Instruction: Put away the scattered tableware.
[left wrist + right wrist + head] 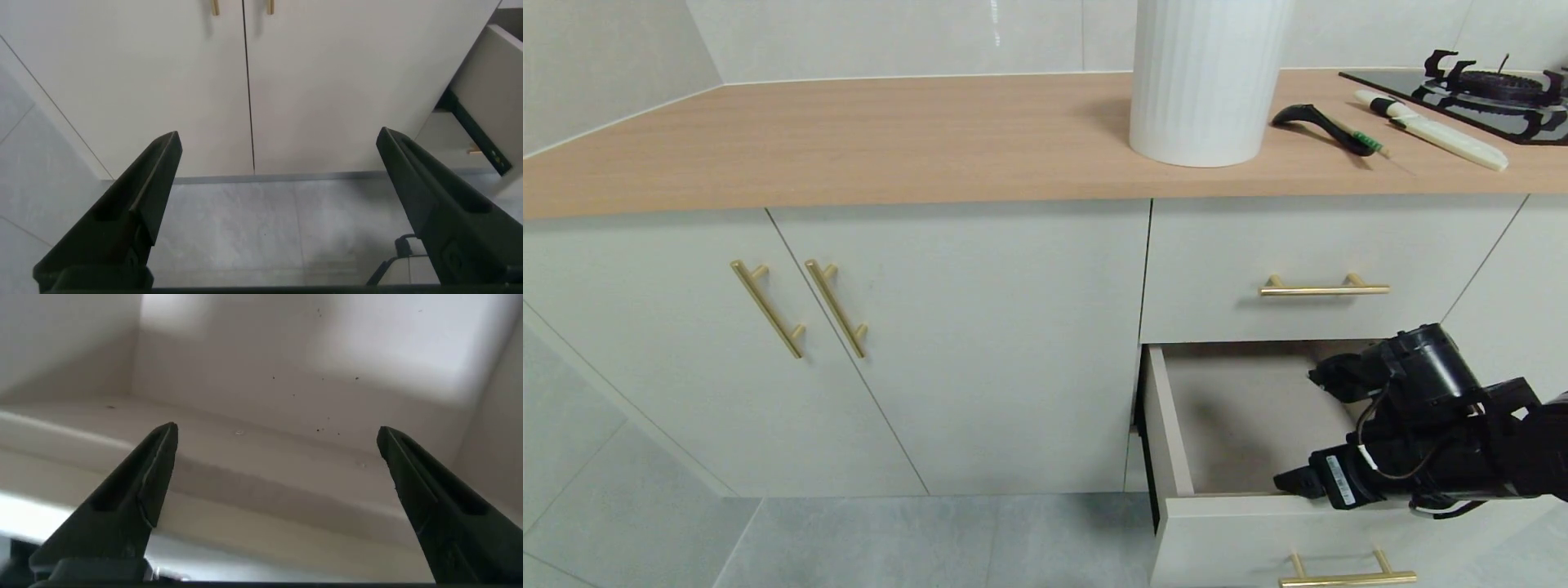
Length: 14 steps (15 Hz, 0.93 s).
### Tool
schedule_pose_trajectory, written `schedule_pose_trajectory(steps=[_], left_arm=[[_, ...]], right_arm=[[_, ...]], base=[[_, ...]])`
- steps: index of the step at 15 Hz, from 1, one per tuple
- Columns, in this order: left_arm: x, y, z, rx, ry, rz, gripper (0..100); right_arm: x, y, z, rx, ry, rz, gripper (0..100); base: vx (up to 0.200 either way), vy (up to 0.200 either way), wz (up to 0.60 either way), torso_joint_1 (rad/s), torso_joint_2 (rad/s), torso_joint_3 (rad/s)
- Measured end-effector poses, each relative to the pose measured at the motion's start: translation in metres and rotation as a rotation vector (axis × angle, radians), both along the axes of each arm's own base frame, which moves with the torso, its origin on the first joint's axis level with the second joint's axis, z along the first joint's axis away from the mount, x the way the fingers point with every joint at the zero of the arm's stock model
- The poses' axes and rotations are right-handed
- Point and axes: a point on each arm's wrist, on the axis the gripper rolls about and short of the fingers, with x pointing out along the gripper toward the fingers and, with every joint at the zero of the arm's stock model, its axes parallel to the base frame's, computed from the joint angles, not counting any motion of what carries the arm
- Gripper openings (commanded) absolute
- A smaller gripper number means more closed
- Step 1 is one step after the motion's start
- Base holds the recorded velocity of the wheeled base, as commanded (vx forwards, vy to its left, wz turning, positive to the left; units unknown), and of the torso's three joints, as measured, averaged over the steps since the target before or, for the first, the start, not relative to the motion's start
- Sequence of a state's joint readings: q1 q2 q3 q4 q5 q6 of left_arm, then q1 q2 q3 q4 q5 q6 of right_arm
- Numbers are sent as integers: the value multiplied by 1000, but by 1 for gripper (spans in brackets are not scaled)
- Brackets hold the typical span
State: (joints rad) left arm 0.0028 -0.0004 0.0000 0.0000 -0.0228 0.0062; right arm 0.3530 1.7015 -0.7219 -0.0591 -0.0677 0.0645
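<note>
Our right gripper [276,433] hangs over the open drawer [1168,425] at the lower right of the head view, its fingers spread wide with nothing between them. The left gripper [278,137] is just as wide and empty, facing the cabinet doors [245,82] and the floor [270,229]. We judge the task barely begun: the drawer is pulled out and what we can see of its inside is bare, while the tableware lies on the counter [849,147] at the upper right, between the white ribbed container [1205,82] and the hob [1494,90]. Both pieces have yet to be picked up and put away, and the drawer then closed. The black-handled utensil [1319,124] has its long axis running from upper left to lower right, ending in a thin green-marked tip. The cream knife [1437,135], just beside it, lies nearly parallel, dark-banded end at the upper left and pale tip pointing to the lower right.
</note>
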Motion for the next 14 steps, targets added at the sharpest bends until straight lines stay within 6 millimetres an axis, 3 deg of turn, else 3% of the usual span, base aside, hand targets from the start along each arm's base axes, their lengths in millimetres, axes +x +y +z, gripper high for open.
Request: schedule_pose_trajectory(steps=[6,14], left_arm=[[0,0,0,0,0,0,100],[0,0,0,0,0,0,100]], right_arm=[[-36,-11,8,-119,172,167,100],[-70,0,3,-242,376,333,100]], base=[[0,0,0,0,0,0],[0,0,0,0,0,0]])
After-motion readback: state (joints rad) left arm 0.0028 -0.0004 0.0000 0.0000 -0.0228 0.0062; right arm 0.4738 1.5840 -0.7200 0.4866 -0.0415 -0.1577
